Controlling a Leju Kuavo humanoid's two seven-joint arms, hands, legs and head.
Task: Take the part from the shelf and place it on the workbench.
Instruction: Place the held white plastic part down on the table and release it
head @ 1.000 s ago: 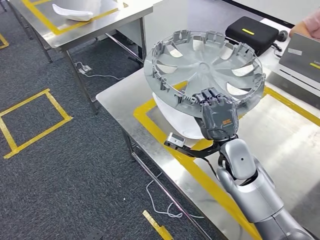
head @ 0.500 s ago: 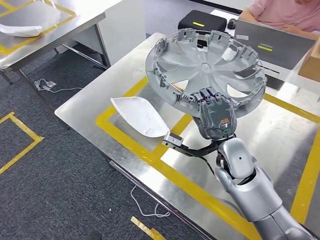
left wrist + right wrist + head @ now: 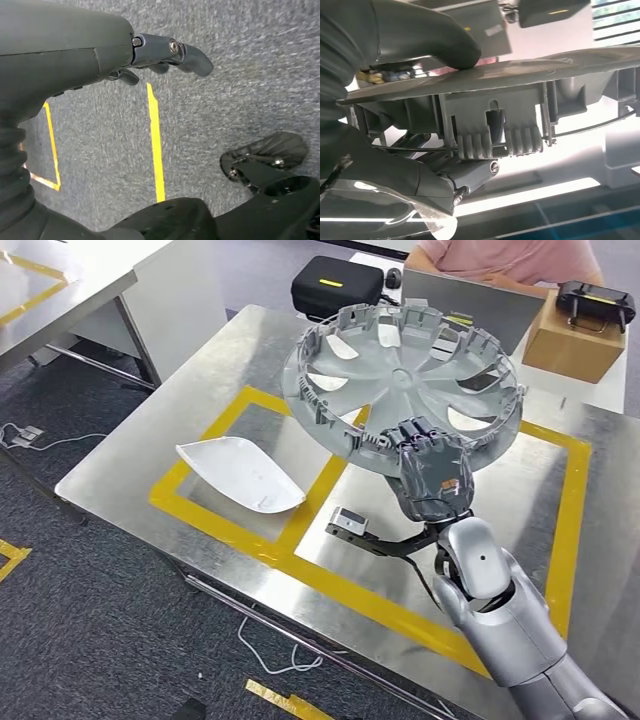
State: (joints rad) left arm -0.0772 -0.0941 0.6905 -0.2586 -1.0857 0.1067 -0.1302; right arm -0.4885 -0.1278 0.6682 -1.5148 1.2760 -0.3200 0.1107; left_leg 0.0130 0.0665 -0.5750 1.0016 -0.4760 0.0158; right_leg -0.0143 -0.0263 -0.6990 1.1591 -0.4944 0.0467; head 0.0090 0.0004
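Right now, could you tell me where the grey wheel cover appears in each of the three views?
Head view: wheel cover sits upper centre, held above the workbench by the right hand.
Right wrist view: its rim spans the middle, edge-on.
Left wrist view: not in it.
Shared landmark: the right hand gripping the rim.

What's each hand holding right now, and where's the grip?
The right hand grips the grey wheel cover by its near rim, thumb on one face and fingers on the other. The left hand holds nothing.
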